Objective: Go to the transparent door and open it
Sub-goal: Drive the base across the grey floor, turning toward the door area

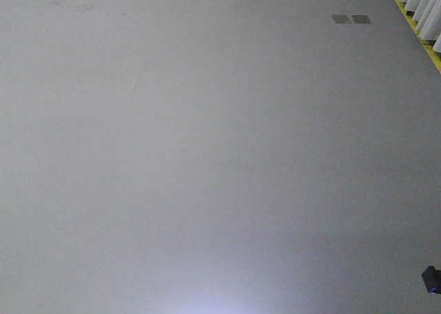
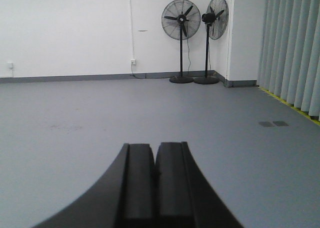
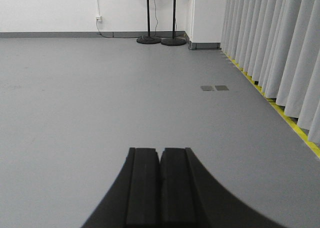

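The transparent door is out of view in every frame. My left gripper (image 2: 154,145) is shut and empty, its black fingers pressed together over bare grey floor. My right gripper (image 3: 160,150) is also shut and empty, pointing across the same grey floor (image 3: 100,88). The front view shows mostly grey floor (image 1: 207,155) seen from above.
Two black pedestal fans (image 2: 181,38) stand at the far white wall near the corner. A row of pale vertical curtain blinds (image 3: 280,53) runs along the right side above a yellow floor line (image 3: 295,130). Two small dark floor plates (image 3: 214,88) lie near them.
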### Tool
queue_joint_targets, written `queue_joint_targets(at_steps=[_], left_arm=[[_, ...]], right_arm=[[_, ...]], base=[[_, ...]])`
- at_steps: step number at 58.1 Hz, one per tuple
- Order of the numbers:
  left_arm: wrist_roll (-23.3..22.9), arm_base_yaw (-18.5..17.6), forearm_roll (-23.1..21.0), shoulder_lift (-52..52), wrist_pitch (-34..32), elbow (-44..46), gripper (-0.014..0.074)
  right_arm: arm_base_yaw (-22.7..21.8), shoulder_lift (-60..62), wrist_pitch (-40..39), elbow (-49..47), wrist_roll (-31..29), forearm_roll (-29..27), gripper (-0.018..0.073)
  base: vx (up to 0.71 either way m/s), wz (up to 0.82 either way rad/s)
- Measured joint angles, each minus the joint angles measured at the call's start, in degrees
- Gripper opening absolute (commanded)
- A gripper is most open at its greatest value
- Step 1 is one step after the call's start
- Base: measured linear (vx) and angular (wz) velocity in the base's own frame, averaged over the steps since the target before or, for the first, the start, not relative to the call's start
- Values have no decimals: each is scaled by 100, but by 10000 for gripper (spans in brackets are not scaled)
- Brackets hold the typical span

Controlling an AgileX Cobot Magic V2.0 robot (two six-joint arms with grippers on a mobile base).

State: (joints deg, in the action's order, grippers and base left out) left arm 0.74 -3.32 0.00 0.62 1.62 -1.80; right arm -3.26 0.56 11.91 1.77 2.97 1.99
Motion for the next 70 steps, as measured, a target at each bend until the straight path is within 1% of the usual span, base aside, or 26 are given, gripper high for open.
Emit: queue_joint_targets(at_steps=[36, 70], left_arm=[[0, 0, 0, 0, 0, 0, -6], [0, 0, 0, 0, 0, 0, -6]], right_arm=[[0, 0, 0, 0, 0, 0, -9], [0, 0, 0, 0, 0, 0, -9]], base=[[13, 3], [14, -19]])
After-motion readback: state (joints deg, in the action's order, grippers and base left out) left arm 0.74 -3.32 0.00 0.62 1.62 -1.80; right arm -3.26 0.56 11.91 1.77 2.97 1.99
